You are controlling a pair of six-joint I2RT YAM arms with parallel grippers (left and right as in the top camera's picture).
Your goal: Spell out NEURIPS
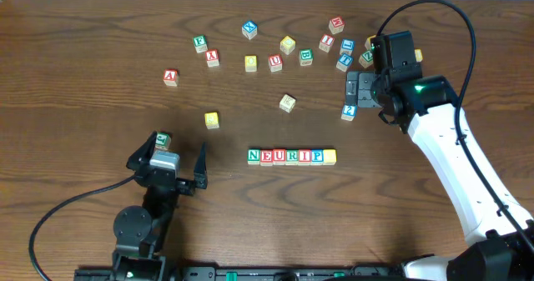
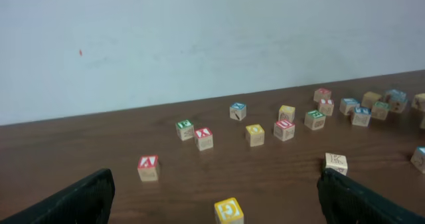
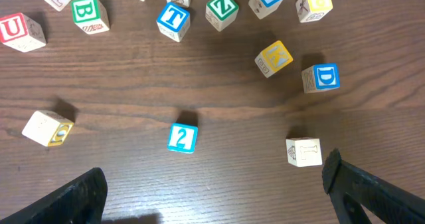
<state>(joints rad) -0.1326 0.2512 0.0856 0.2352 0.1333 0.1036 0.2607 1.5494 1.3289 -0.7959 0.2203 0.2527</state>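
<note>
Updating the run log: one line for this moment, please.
row: NEURIP plus yellow cube, letter unreadable | left claw: open, empty | right claw: open, empty

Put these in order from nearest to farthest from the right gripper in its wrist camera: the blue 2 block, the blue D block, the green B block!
From the right gripper, in the right wrist view:
1. blue 2 block: just ahead, near the middle.
2. blue D block: farther up, on the right.
3. green B block: far off, top left.
</note>
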